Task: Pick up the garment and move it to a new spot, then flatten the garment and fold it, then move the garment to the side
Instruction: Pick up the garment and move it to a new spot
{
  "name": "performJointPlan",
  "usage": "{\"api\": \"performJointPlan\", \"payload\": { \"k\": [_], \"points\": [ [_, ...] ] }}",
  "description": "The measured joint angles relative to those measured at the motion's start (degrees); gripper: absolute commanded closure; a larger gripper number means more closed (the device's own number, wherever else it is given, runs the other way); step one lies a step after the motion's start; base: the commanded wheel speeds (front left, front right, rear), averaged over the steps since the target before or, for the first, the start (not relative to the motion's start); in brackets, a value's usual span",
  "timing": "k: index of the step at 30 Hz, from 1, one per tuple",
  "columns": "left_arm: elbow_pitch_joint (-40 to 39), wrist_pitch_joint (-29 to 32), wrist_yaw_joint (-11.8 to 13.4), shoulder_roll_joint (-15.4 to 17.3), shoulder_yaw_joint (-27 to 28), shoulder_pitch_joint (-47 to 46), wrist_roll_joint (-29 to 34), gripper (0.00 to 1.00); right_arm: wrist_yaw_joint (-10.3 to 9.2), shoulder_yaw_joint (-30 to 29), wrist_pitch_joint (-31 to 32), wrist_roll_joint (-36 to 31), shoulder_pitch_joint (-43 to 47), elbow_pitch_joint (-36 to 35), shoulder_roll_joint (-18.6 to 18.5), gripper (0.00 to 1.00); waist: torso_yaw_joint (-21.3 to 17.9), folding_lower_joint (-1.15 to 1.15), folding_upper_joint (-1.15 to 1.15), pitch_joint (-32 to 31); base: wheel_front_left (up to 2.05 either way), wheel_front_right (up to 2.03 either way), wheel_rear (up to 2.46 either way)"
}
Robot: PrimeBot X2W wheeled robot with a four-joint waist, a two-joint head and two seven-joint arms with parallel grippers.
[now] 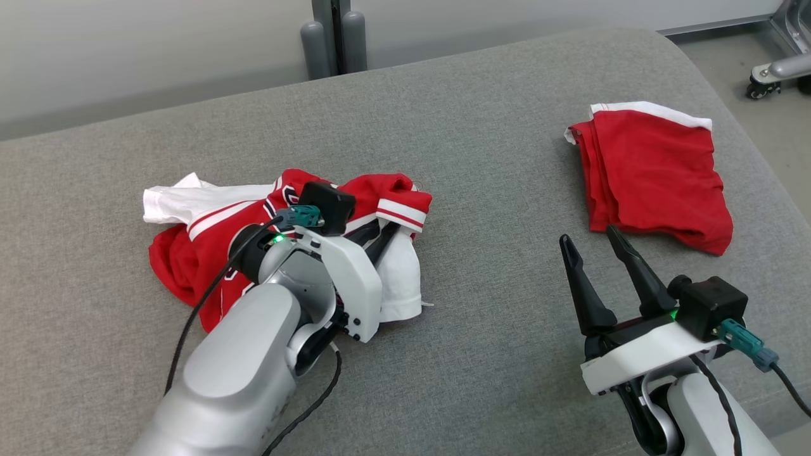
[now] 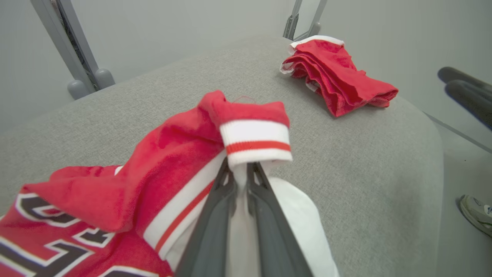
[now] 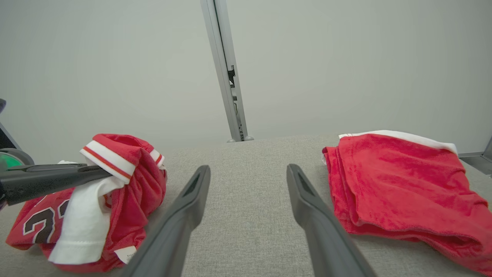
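So the garment (image 1: 180, 263), a red and white jersey with black numbers outlined in white, is lying in a crumpled heap on the left part of the grey padded surface (image 1: 475, 158), with a white sleeve sticking out toward the far left. The left gripper (image 1: 393, 233) is right on top of it. In the left wrist view its fingers (image 2: 215, 215) are squeezed almost together with a strip of white fabric pinched between them, and a red cuff with a white and red striped band is bunched up right at the tips. From the right wrist view, that cuff end sits a bit higher than the rest of the pile, while the bulk of the jersey rests on the surface. The right gripper (image 1: 588, 235) is over on the right side, well apart from the jersey. Its fingers are spread wide with nothing between them, just bare grey fabric, and they point up the surface. Just past its tips and a bit to the right there's a second red piece (image 1: 652, 171) with a white edge, folded up fairly neatly near the right end of the surface. Behind the surface, a grey metal post (image 1: 332, 31) stands against the pale wall, and there's a shoe (image 2: 476, 213) on the floor at the edge of the left wrist view.
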Motion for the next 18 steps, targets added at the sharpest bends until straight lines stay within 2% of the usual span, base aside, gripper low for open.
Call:
{"api": "performJointPlan", "payload": {
  "k": [1, 4, 9, 14, 18],
  "points": [
    [2.1, -1.3, -0.1, -0.7, -0.3, -0.5, -0.2, 0.02, 0.0, 0.1, 0.0, 0.0, 0.0, 0.2, 0.0, 0.0, 0.0, 0.0, 0.0, 0.2, 0.0, 0.0, 0.0],
    [7.0, -5.2, -0.6, -2.2, -1.1, -2.9, -0.2, 0.0, 0.0, 0.3, 0.0, 0.0, -0.3, 0.5, 0.1, 0.0, 0.0, 0.0, 0.0, 0.5, 0.0, 0.0, 0.0],
    [10.7, -10.4, -1.1, -3.0, -2.7, -5.0, -0.5, 0.0, 0.0, 0.0, 0.0, 0.0, -0.4, 0.9, -0.2, 0.0, 1.2, 0.0, 0.0, -0.2, 0.0, 0.0, 0.0],
    [10.6, -14.8, -1.2, -3.1, -3.4, -5.8, -0.9, 0.0, 0.0, 0.0, 0.0, 0.0, 0.3, 1.2, -0.6, 0.0, 3.3, 0.0, 0.0, -1.9, 0.0, 0.0, 0.0],
    [8.3, -17.9, -1.0, -1.6, -2.6, -5.6, -1.0, 0.0, 0.0, -0.5, 0.0, 0.0, 1.3, 1.2, -1.3, 0.0, 5.4, 0.0, 0.0, -3.4, 0.0, 0.0, 0.0]
  ]
}}
